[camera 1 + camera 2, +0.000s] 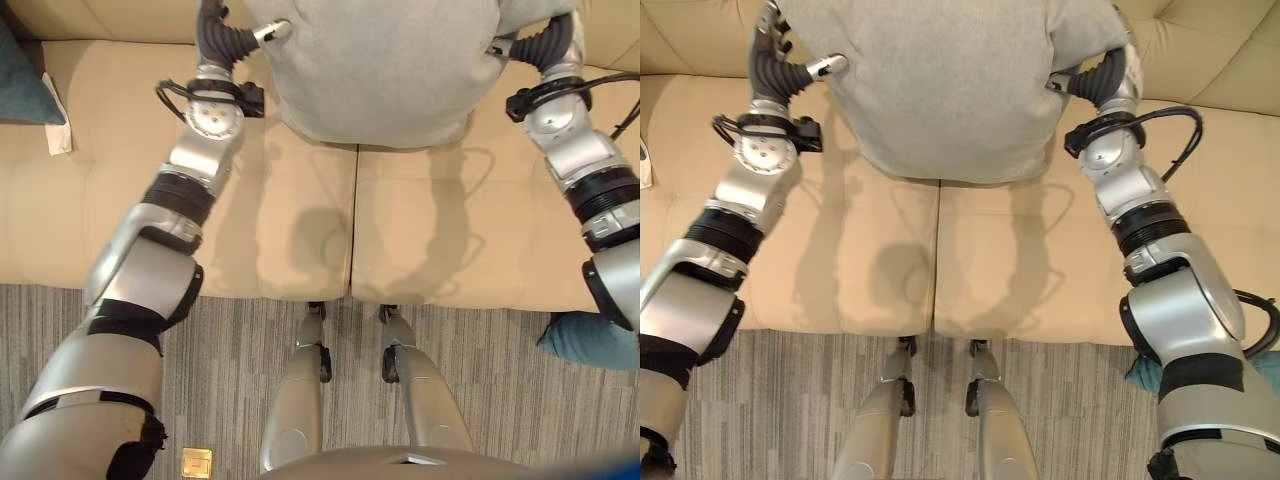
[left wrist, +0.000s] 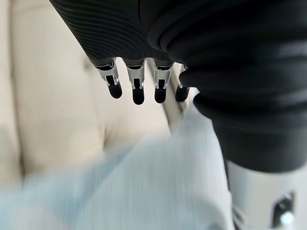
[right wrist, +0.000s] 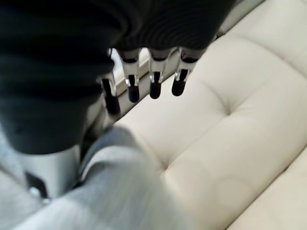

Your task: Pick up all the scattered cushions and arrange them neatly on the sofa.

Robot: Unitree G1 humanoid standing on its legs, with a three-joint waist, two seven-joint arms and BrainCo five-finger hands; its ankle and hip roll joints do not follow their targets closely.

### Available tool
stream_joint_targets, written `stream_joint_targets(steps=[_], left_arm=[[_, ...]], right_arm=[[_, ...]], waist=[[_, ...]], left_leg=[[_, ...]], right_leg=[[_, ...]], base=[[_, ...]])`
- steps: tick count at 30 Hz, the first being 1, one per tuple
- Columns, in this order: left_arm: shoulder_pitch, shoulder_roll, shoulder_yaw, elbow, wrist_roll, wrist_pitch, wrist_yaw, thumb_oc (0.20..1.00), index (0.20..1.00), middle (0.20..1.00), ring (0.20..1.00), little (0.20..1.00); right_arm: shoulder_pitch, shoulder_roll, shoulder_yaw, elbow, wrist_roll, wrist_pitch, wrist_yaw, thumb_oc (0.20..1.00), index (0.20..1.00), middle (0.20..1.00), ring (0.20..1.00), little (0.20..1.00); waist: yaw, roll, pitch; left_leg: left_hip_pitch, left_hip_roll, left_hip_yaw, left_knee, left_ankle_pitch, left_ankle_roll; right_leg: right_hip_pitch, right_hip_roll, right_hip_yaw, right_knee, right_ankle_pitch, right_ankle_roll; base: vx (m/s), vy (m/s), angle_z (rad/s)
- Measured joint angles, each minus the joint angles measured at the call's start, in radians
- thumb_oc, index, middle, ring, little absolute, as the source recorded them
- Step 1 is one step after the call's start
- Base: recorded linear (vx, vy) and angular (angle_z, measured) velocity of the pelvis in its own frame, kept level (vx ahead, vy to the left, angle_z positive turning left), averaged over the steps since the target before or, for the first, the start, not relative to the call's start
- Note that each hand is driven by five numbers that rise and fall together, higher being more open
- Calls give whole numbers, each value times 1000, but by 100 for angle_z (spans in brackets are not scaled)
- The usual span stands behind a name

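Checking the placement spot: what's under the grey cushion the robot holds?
Under the grey cushion lies the beige sofa seat, its centre seam running out from beneath. The left hand and right hand flank it. The seat directly beneath is covered.

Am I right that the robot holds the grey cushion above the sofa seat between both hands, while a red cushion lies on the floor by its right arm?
Not quite: the cushion on the floor is blue, as the left eye view shows. The rest holds: the grey cushion sits between the left hand and right hand above the sofa seat.
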Motion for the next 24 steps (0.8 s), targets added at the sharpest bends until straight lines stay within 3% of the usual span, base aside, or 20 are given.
stream_joint_targets(steps=[3,6,12,14,15,17,21,24], left_arm=[[-17,98,32,47,-22,4,2,1000,1000,1000,1000,1000],[-13,122,50,60,-39,5,-1,1000,1000,1000,1000,1000],[134,166,112,-60,-27,16,-14,1000,1000,1000,1000,1000],[606,180,305,-515,14,10,-53,1000,1000,1000,1000,1000],[741,154,327,-528,21,10,-69,1000,1000,1000,1000,1000],[933,88,465,-642,27,8,-102,1000,1000,1000,1000,1000],[1210,-69,526,-611,94,29,-175,1000,1000,1000,1000,1000],[1355,-113,519,-472,159,75,-229,1000,1000,1000,1000,1000]], right_arm=[[-2,-66,-5,18,2,22,1,1000,1000,1000,1000,1000],[-2,-105,-11,17,2,24,0,1000,1000,1000,1000,1000],[96,-153,-144,-37,39,22,-8,1000,1000,1000,1000,1000],[542,-193,-342,-366,37,14,40,1000,1000,1000,1000,1000],[664,-186,-357,-371,35,27,74,1000,1000,1000,1000,1000],[838,-124,-498,-504,-5,17,107,1000,1000,1000,1000,1000],[1112,10,-574,-510,-75,7,191,1000,1000,1000,1000,1000],[1244,76,-564,-443,-117,5,246,1000,1000,1000,1000,1000]], waist=[[3,0,0],[13,0,-2],[12,0,-3],[7,-1,-3],[7,-2,-4],[2,-7,-24],[-13,-33,-97],[-25,-48,-141]], left_leg=[[21,-1,1,0,0,0],[51,-1,0,-2,0,0],[85,-2,1,-7,0,-4],[178,-2,1,-12,-12,-20],[241,-1,2,-13,-26,-31],[280,5,2,-13,-51,-39],[382,11,3,-13,-72,-36],[424,11,11,-13,-85,-32]], right_leg=[[22,-1,0,0,1,-1],[53,-1,-3,0,1,-1],[84,-2,0,0,-1,0],[178,-3,-2,0,-19,16],[238,-4,-2,0,-35,24],[275,1,-2,-1,-52,14],[378,8,-7,-1,-78,11],[417,7,-3,-6,-97,2]], base=[[0,0,0],[1,1,1],[25,-8,1],[144,-39,-1],[106,-27,-5],[77,-14,-5],[30,-19,2],[-4,6,-4]])
